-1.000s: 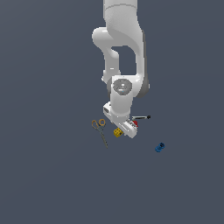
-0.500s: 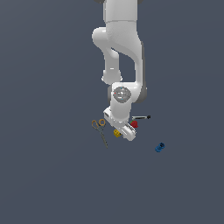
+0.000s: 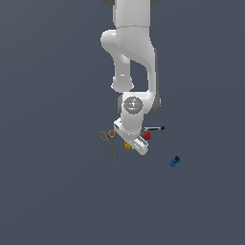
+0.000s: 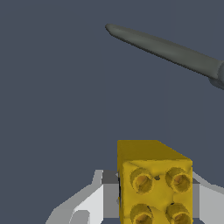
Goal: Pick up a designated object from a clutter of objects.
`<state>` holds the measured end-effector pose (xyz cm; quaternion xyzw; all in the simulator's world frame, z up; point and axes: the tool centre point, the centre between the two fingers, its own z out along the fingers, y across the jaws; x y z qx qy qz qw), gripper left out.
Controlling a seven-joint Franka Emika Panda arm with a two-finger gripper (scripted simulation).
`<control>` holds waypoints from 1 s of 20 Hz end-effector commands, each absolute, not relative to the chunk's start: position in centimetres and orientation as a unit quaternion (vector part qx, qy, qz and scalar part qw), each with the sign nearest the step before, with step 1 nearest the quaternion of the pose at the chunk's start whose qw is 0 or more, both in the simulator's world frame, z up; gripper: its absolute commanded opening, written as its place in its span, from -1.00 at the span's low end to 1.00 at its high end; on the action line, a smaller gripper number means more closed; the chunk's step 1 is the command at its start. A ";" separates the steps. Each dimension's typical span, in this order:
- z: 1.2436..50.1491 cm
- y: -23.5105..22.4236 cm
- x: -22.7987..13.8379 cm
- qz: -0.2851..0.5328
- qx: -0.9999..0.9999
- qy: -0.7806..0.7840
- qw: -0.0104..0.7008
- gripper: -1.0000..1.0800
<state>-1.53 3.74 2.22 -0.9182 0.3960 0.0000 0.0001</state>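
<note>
The designated object, a small yellow studded block (image 4: 153, 183), sits between my gripper's (image 4: 155, 208) white fingers (image 4: 94, 203), whose pads press against its two sides. In the exterior view the block (image 3: 127, 145) peeks out at the floor beside the lowered hand, with the gripper (image 3: 131, 147) down on it. Around it lies the clutter of objects: yellow-handled scissors (image 3: 109, 141) toward the exterior view's left, a red lump (image 3: 147, 136) and a thin silver tool with a black tip (image 3: 154, 128) toward its right.
A blue piece (image 3: 174, 161) lies apart, toward the exterior view's right. A grey tapered blade or rod (image 4: 166, 48) lies on the floor beyond the block in the wrist view. The floor is plain dark grey.
The hand has sunk a little lower over the yellow block and turned slightly, so more of the red lump shows beside it. The other pieces have not moved.
</note>
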 end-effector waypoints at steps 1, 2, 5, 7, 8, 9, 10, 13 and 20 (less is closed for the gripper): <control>2.2 3.7 -1.5 0.000 -0.918 0.396 0.000 -1.00; 2.2 3.7 -1.5 0.000 -0.918 0.396 0.000 -1.00; 2.2 3.7 -1.5 0.000 -0.918 0.396 0.000 -1.00; 2.3 3.7 -1.5 0.000 -0.918 0.396 0.000 -1.00; 2.4 3.6 -1.4 0.000 -0.918 0.396 0.000 -1.00; 2.6 3.5 -1.4 0.000 -0.918 0.396 0.000 -1.00; 2.9 3.4 -1.3 0.000 -0.918 0.396 0.000 -1.00; 3.9 2.9 -0.9 0.000 -0.918 0.396 0.000 -1.00; 8.0 1.0 0.6 0.000 -0.918 0.396 0.000 -1.00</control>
